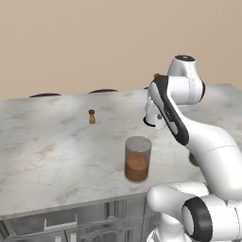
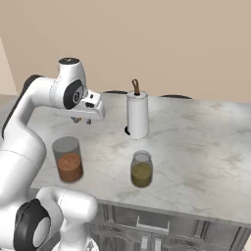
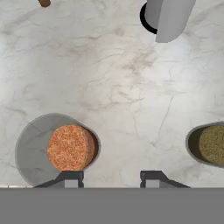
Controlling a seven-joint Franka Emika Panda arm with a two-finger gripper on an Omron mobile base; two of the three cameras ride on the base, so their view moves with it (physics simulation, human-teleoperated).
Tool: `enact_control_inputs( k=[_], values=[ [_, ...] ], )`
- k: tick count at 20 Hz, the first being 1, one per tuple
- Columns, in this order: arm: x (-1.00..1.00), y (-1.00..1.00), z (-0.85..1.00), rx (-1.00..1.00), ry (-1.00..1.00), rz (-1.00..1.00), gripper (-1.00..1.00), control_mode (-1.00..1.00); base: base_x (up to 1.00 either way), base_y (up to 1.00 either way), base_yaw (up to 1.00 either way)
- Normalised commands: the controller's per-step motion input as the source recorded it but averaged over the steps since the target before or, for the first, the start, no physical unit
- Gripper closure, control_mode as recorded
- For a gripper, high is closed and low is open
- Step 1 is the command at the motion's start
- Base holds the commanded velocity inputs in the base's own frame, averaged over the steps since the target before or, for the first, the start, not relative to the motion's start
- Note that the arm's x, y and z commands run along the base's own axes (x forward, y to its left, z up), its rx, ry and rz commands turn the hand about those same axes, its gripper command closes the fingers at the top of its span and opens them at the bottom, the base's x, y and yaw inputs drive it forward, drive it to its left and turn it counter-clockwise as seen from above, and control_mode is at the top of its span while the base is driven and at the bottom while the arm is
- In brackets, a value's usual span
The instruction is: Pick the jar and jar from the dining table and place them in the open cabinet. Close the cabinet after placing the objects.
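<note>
The clear cylindrical glass jar with reddish-brown filling (image 1: 137, 159) stands upright close to the near edge of the large marble-topped dining table (image 1: 52, 151), the closest thing to the base cameras. It carries no label or readable writing. In the hand view this jar (image 3: 65, 148) sits just beyond the left fingertip, seen from above, lidless, its filling a rusty disc.

The second clear glass jar, with olive-yellow filling (image 2: 141, 169), also stands upright near the same near edge, well apart from the first and to its right in the right base view. It too bears no label. In the hand view it (image 3: 211, 144) lies at the right edge, partly cut off.

The gripper (image 3: 112, 180) hangs above the table, pointing straight down, between the 2 jars and nearer the reddish one. Its jaws stand partly apart with nothing between them but bare marble; it holds nothing and touches neither jar.

Further in, toward the far edge, a white paper-towel roll on a dark round base with a brown post (image 2: 137, 115) stands upright. A tiny brown shaker-shaped piece (image 1: 91, 116) stands alone, away from the jars. No writing is visible anywhere.
</note>
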Motion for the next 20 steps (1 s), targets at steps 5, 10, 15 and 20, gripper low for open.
enact_control_inputs(
  k=[5,10,15,20],
  values=[
    [-0.1,-0.03,0.0,0.0,0.0,0.0,-1.0,-1.0,0.0,0.0,0.0],
    [-0.21,-0.09,0.0,0.0,-0.02,0.0,-1.0,-1.0,0.0,0.0,0.0],
    [-0.2,-0.15,0.0,0.0,-0.02,0.0,-1.0,-1.0,0.0,0.0,0.0],
    [-0.23,-0.17,0.0,0.0,-0.02,0.0,-1.0,-1.0,0.0,0.0,0.0]
  ],
)
